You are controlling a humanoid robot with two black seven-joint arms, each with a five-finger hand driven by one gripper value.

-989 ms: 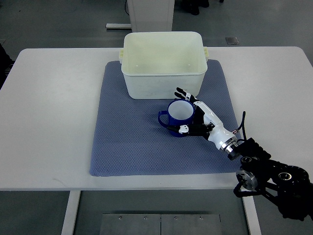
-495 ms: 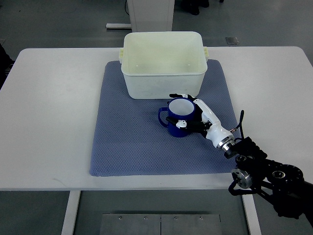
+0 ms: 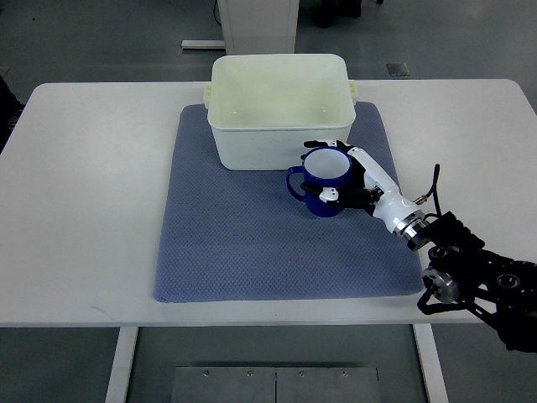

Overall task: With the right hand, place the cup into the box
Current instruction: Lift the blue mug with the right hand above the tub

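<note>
One arm is all I have in view: the right one, entering from the lower right corner at about four o'clock, its black motor housing hanging over the near edge of the white desk (image 3: 84,210). From there the white forearm runs up and left to the right hand (image 3: 348,180), whose black-tipped fingers (image 3: 317,144) are curled round the glossy dark blue ceramic cup (image 3: 325,180) with the white inside. I read that as a firm wrap, thumb on the near side of the cup wall and the other fingers over the far rim. The cup's mouth faces up, only slightly tilted, and its loop handle sticks out toward nine o'clock, away from my palm. I cannot tell for certain whether its base is clear of the blue-grey woven mat (image 3: 218,243) or just touching it.

Beyond the cup, at roughly eleven to twelve o'clock from the hand, stands the cream rectangular plastic box (image 3: 231,151), open at the top and empty as far as I can see, with its long axis running left to right across the mat. The cup sits just beside the box's near wall, toward its right end. My judgement is that the coming move hinges on that wall: the cup has to go up over the near rim, then forward toward twelve o'clock, before I let go. No left arm shows anywhere.
</note>
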